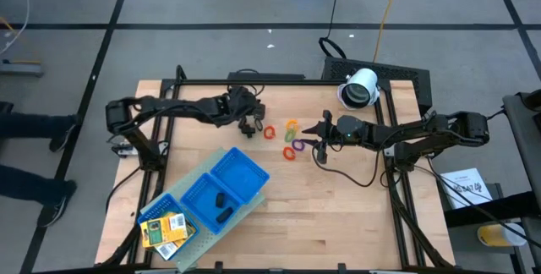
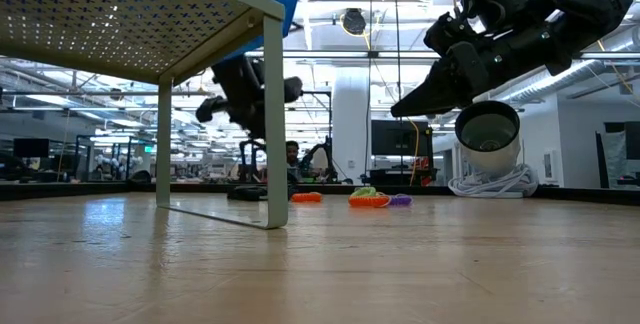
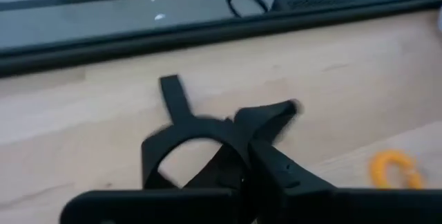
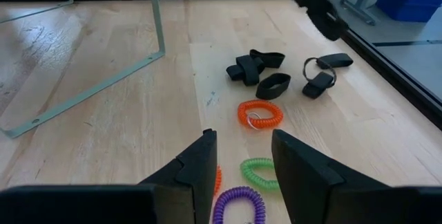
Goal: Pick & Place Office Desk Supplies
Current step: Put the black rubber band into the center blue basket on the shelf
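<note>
So the left claw (image 1: 248,125) is clamping down tight on a black clip (image 3: 207,137) near the far edge of the table (image 1: 338,223), presumably so it can carry it over to the blue tray (image 1: 241,172) by the near left corner, where two clips (image 1: 221,207) and the yellow packs (image 1: 163,229) are already sitting. The right claw (image 1: 322,141) is hovering half open with nothing in it, right over the coloured rings (image 1: 290,137), probably lining up its own grab.
</note>
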### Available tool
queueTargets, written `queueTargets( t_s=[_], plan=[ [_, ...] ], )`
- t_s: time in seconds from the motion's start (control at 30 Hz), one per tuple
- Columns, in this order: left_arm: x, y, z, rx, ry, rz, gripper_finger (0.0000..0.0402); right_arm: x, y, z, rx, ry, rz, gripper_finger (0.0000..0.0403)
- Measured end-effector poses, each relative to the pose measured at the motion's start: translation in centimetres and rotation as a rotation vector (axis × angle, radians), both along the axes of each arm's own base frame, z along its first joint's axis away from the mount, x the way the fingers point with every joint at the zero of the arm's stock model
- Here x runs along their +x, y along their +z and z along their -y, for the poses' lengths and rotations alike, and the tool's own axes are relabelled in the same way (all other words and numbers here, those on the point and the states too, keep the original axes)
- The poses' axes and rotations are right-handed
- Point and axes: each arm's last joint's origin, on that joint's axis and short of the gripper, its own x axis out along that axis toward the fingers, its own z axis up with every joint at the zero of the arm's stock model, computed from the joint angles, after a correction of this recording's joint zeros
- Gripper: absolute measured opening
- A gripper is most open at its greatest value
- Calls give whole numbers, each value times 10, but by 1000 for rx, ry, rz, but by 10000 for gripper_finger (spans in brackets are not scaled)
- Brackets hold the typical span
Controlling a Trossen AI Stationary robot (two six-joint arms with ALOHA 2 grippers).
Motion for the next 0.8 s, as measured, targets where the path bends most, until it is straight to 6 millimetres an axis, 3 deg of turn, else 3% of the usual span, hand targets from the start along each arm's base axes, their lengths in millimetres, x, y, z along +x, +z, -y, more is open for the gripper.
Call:
queueTargets(
  t_s=[0.27,0.47,0.8],
  plan=[
    [4,-8,8,-68,-65,-16,24,0,0,0,0,0,0,128],
    [8,-20,24,-119,-87,-67,7,0,0,0,0,0,0,128],
    [16,-42,41,-180,-132,-119,38,0,0,0,0,0,0,128]
  ],
)
